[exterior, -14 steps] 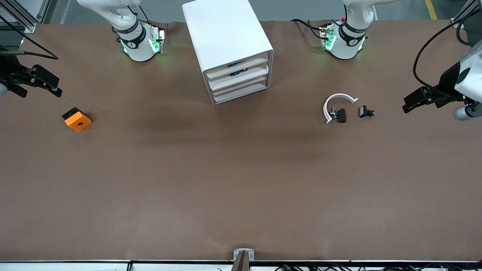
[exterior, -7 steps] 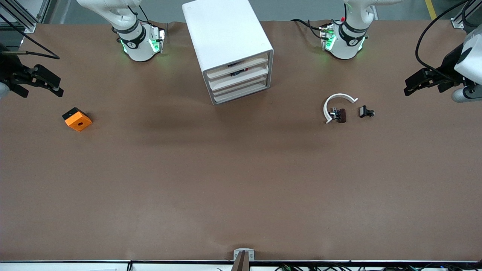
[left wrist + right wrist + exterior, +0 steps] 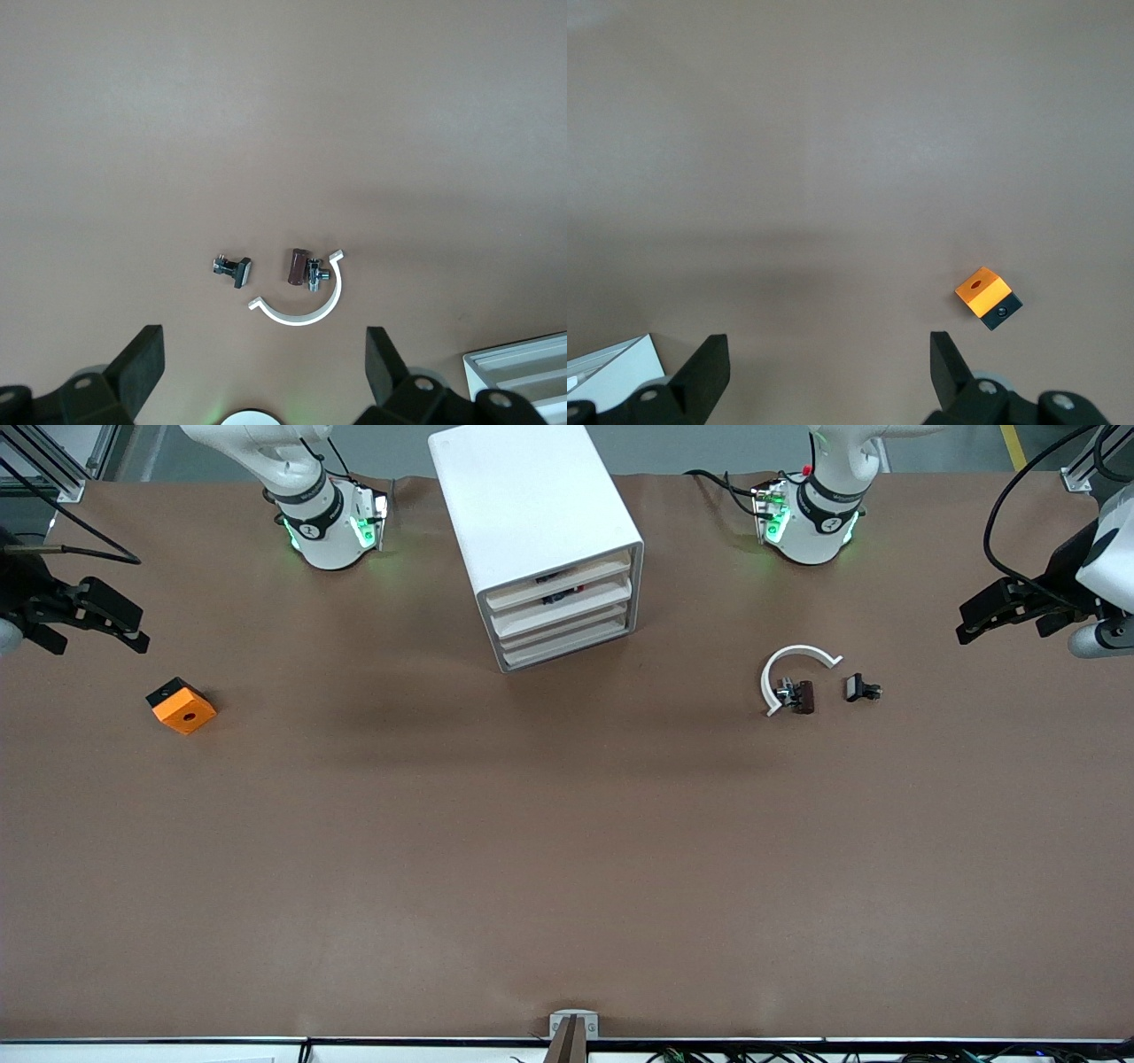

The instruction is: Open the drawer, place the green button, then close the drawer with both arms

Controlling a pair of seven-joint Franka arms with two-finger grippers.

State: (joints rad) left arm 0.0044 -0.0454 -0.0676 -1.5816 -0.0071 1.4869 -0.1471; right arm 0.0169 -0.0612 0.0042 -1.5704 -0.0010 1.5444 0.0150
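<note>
The white cabinet (image 3: 532, 522) stands between the arm bases, and its four cream drawer fronts (image 3: 563, 613) are all pushed in. The small dark button (image 3: 861, 688) (image 3: 233, 267) lies on the table toward the left arm's end. My left gripper (image 3: 976, 620) (image 3: 266, 363) hangs open and empty over the table's end, apart from the button. My right gripper (image 3: 133, 629) (image 3: 828, 367) is open and empty over the other end of the table, near the orange block (image 3: 182, 706).
A brown-black part with a white curved strip (image 3: 796, 684) (image 3: 306, 283) lies beside the button, toward the cabinet. The orange block (image 3: 982, 292) has a round hole and a black base. Cables trail near both arm bases. A cabinet corner (image 3: 523, 372) (image 3: 611, 363) shows in both wrist views.
My left gripper has risen in the front view, shifting toward the bases' side of the table. The right gripper has barely moved. Nothing on the table has moved.
</note>
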